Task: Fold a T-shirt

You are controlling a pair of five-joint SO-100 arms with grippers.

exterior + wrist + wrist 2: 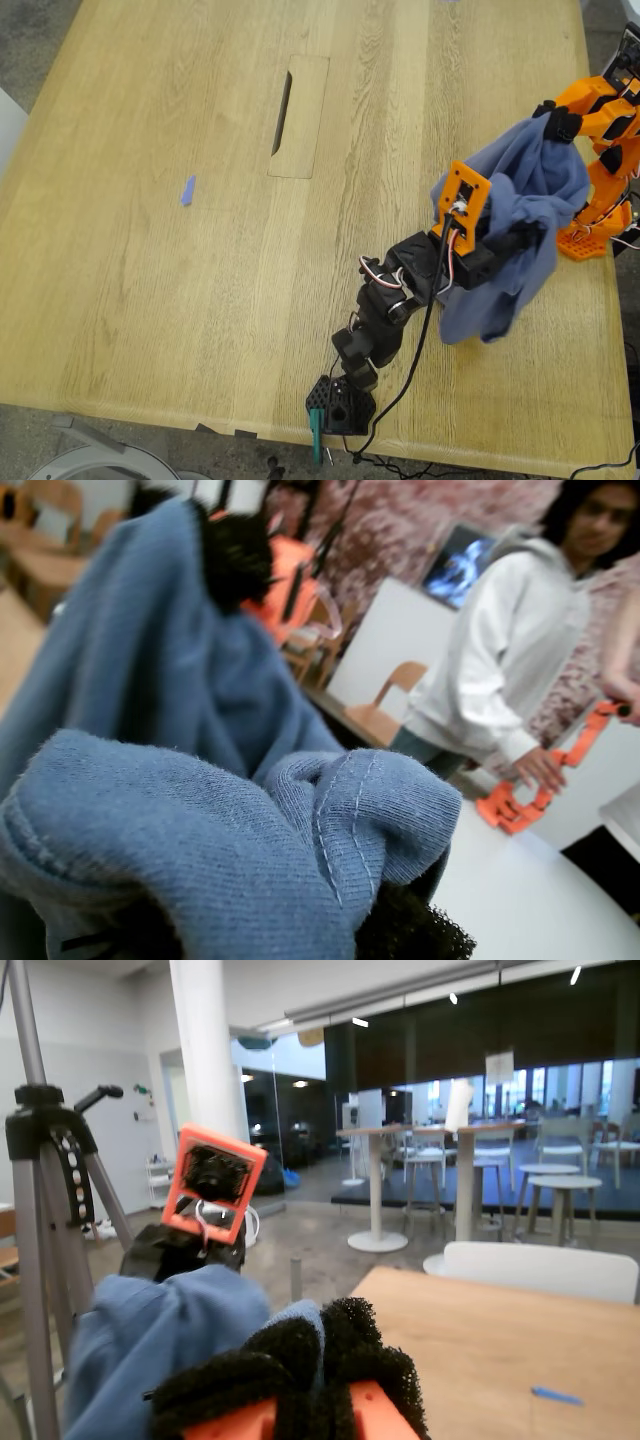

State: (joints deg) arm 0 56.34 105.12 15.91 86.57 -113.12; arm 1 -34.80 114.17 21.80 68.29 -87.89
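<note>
My first gripper (520, 238) is pinched tight on the T-shirt (525, 215); my second gripper (558, 122) pinches it too; the T-shirt hangs above the table (200, 300).

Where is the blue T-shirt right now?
The T-shirt hangs bunched above the wooden table at the exterior view's right, held up between my first gripper and my second gripper.

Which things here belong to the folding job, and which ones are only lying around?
Part of the job:
- the T-shirt, lifted off the table
- my first gripper, shut on the T-shirt
- my second gripper, shut on the T-shirt

Just lying about:
- a small blue scrap on the table
- the slot in the table
- a tripod
</note>
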